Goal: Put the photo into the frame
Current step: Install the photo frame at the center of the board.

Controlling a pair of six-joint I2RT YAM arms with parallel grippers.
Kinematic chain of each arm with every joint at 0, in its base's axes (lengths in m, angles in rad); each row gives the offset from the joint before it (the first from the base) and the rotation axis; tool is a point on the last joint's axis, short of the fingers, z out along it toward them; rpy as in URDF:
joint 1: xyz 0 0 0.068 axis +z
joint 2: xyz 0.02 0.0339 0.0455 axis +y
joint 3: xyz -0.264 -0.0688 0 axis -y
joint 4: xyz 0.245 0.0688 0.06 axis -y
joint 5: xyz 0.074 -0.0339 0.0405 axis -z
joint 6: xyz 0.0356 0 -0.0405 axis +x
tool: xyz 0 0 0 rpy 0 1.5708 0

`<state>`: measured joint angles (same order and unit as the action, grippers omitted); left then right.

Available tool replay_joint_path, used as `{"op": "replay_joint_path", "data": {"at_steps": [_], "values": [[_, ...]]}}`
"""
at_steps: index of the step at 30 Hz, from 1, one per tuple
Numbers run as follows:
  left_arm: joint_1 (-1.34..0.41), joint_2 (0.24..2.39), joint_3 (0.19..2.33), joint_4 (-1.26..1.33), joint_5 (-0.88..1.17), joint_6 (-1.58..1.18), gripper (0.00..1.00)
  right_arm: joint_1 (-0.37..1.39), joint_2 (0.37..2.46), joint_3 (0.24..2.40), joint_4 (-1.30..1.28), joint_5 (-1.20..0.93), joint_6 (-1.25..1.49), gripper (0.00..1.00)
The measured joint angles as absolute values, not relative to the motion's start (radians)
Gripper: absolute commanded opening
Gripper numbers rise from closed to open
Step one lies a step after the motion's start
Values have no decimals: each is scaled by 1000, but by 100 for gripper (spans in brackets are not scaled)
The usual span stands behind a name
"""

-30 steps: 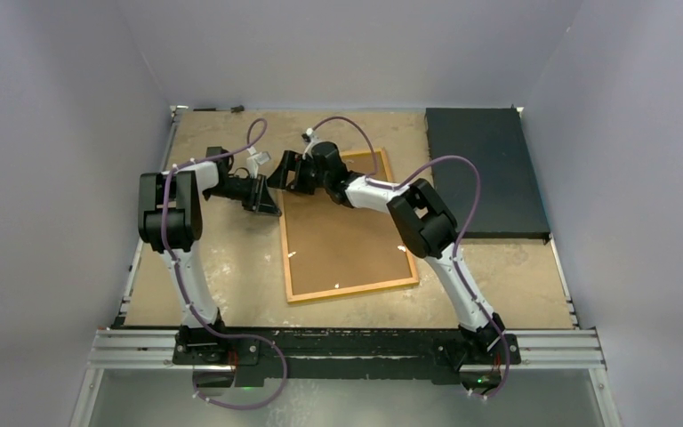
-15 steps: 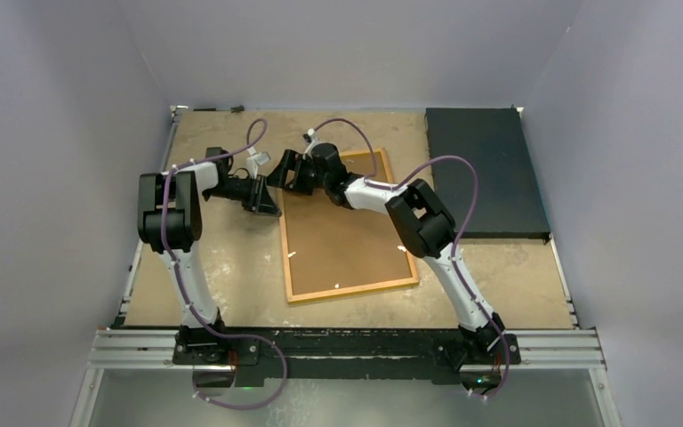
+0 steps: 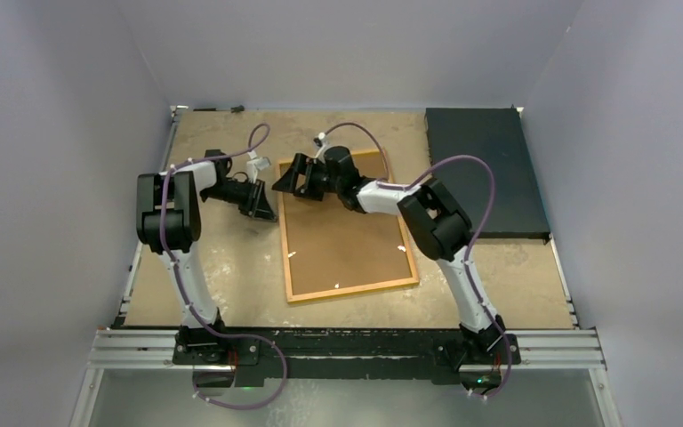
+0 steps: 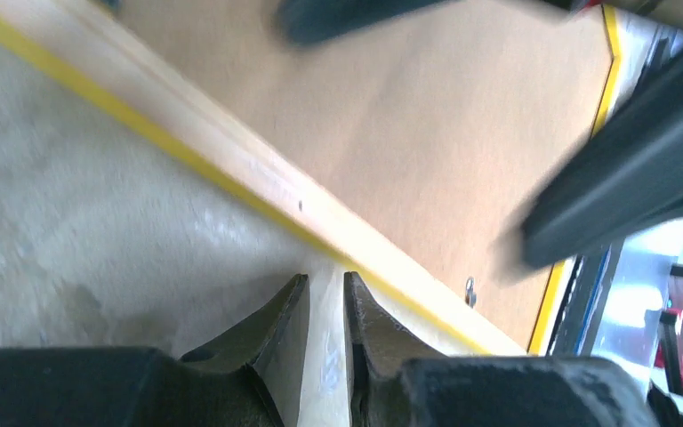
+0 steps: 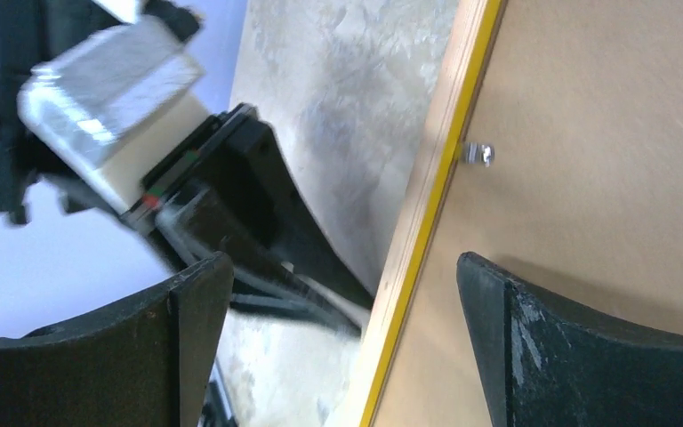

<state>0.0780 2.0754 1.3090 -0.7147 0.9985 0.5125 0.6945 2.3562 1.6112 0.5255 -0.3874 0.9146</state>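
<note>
The frame point(image 3: 353, 291) lies face down in the middle of the table, its yellow-edged wooden rim around a brown backing board point(image 3: 342, 236). My left gripper point(image 3: 267, 209) sits at the frame's left side near the far corner. In the left wrist view it point(image 4: 326, 294) is nearly shut just outside a pale wooden strip of the frame point(image 4: 231, 151). My right gripper point(image 3: 286, 178) hovers open over the frame's far left corner. In the right wrist view its jaws point(image 5: 345, 262) straddle the frame's rim point(image 5: 436, 160) without touching it. The photo is hidden.
A dark rectangular mat point(image 3: 485, 169) lies at the back right of the table. Small metal clips point(image 5: 478, 153) stick out along the inside of the frame's rim. The two wrists are close together at the frame's far left corner. Walls close in on three sides.
My right gripper has shifted a little right and toward the front, away from the left gripper. The left gripper holds nothing and has barely moved.
</note>
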Motion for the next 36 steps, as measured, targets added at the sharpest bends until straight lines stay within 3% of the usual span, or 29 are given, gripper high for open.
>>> {"op": "replay_joint_path", "data": {"at_steps": [7,12,18,22,36], "values": [[118,2062,1326,-884,910,676,24,519,2068,1412,451,-396,822,99],[88,1958,1237,-838,792,729,24,344,1975,1401,373,-237,697,99],[-96,1792,1064,-724,643,739,24,308,1992,1399,277,-57,577,99],[-125,1764,1039,-691,608,744,24,310,2032,1401,252,-17,540,99],[-184,1718,994,-630,529,744,23,319,2228,1534,257,-70,542,99]]}}
